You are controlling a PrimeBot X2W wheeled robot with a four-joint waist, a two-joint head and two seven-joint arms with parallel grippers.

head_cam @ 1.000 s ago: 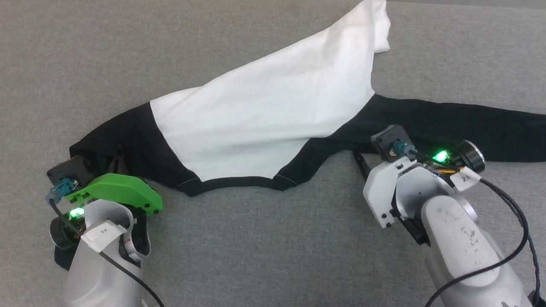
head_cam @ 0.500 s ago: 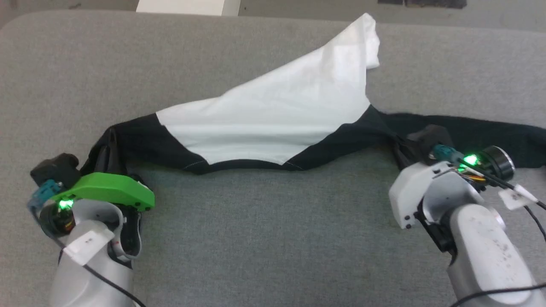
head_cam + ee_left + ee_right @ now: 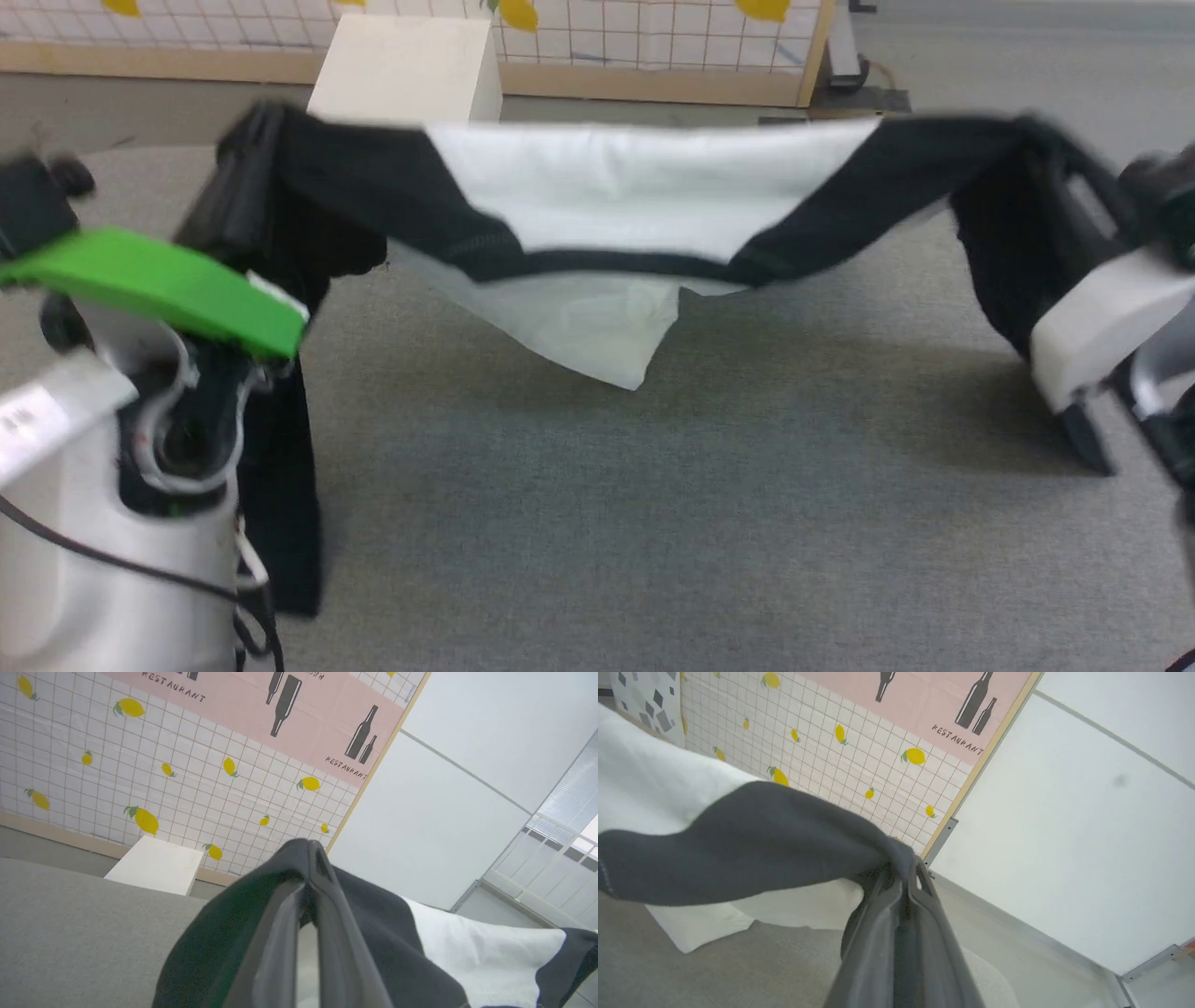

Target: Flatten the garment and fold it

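Above the grey woven surface (image 3: 653, 523), the garment (image 3: 644, 187) hangs in a sagging band between the two arms. Its middle is clear of the surface, with the white body in the centre and black sleeves at the left and right ends.

From the head, the black collar band curves along its near side and a pale, soft corner of the body droops below it. One black sleeve end dangles on the left beside the left arm's bright green cover (image 3: 159, 289). That view is blurred, and the print on the white tag (image 3: 28, 420) on the forearm cannot be read.

From the left wrist, the left gripper (image 3: 309, 847) has its jaws together, pinching black fabric that drapes over both fingers. From the right wrist, the right gripper (image 3: 909, 865) is likewise clamped on a bunch of dark cloth at its tips.

Both wrist cameras face the far wall. A panel of white square tiles dotted with yellow lemons (image 3: 140, 765) is framed in pale wood. Above it is a pink poster (image 3: 303, 714) with black bottle shapes and the word "RESTAURANT". A plain white box (image 3: 401, 70) stands beyond the surface's far edge.
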